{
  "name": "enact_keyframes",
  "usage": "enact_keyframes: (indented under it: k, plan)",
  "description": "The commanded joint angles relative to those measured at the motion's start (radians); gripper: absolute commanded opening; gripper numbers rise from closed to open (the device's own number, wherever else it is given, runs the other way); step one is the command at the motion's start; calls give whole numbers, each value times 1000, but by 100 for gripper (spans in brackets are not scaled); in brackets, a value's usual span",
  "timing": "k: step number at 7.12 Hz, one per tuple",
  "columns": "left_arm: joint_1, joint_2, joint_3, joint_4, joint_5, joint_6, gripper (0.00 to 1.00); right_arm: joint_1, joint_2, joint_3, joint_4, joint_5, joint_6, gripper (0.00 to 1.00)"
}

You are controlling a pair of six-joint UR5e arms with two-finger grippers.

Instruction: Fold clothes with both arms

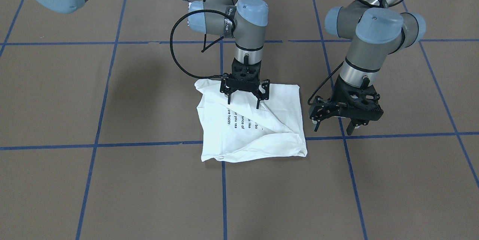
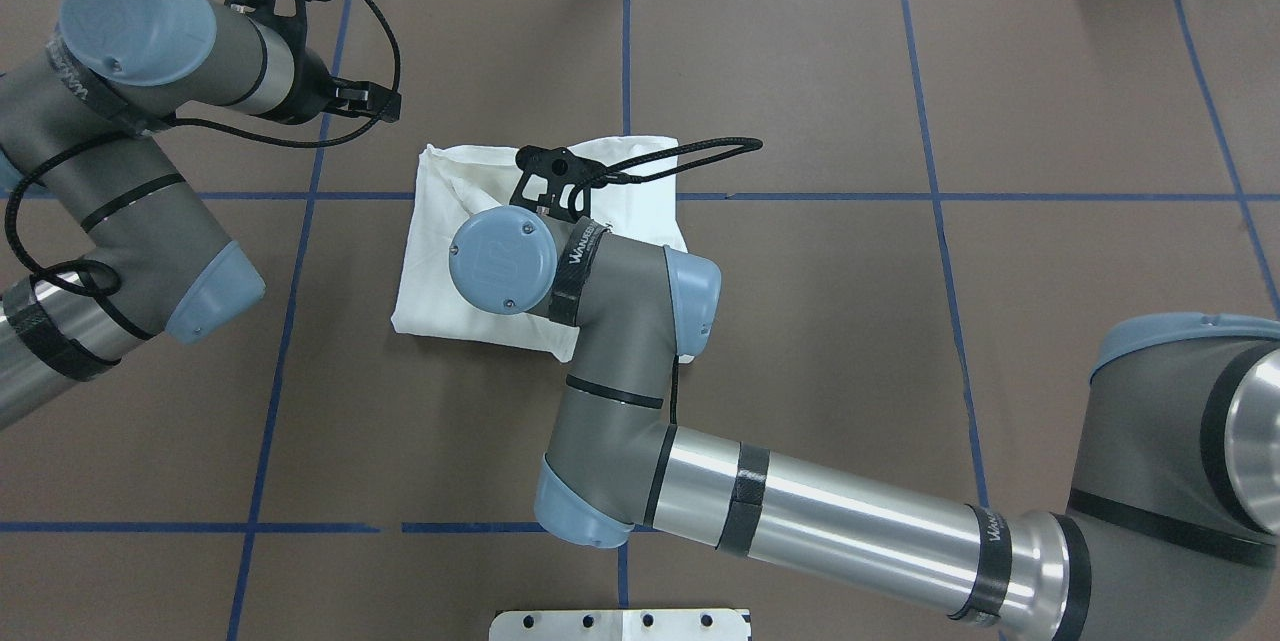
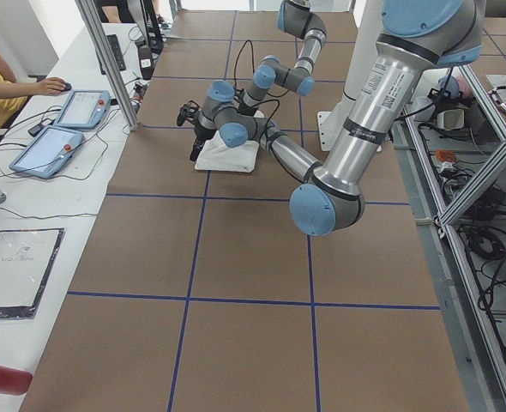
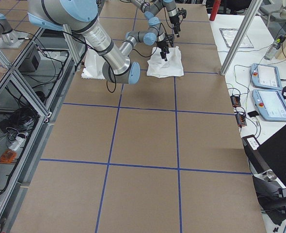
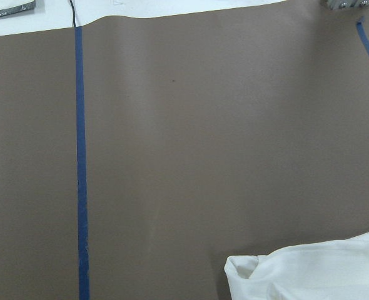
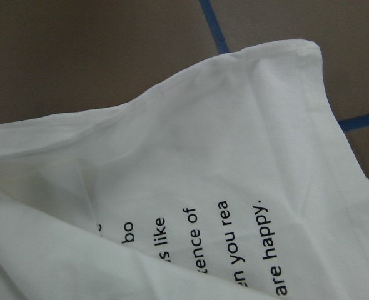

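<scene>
The white T-shirt (image 1: 250, 127) lies folded into a rough square on the brown table, with a diagonal flap on top and lines of black text showing beside it. It also shows in the overhead view (image 2: 430, 251), the left wrist view (image 5: 316, 275) and the right wrist view (image 6: 203, 187). My right gripper (image 1: 243, 102) hangs open just above the shirt's robot-side half, fingers pointing down, holding nothing. My left gripper (image 1: 333, 127) is open and empty over bare table just beside the shirt's edge. In the overhead view the right wrist hides its gripper.
Blue tape lines (image 1: 149, 144) divide the table into squares. The white metal base (image 2: 620, 624) sits at the robot's edge. In the exterior left view, tablets (image 3: 47, 150) and an operator (image 3: 0, 81) are at a side desk beyond the table.
</scene>
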Motion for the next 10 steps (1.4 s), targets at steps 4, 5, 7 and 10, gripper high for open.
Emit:
enact_keyframes:
  k: [4,5,7,10]
  plan:
    - [0,2,0,0,0,-3,100,-33,-3,33,-36,-11,49,46]
    - [0,0,0,0,0,-3,100,-33,-12,33,-34,-11,47,26]
    - [1,2,0,0,0,-3,100,-33,-15,38,-39,-29,41,0]
    - [1,3,1,0,0,-5,100,-21,2,45,-42,-37,17,0]
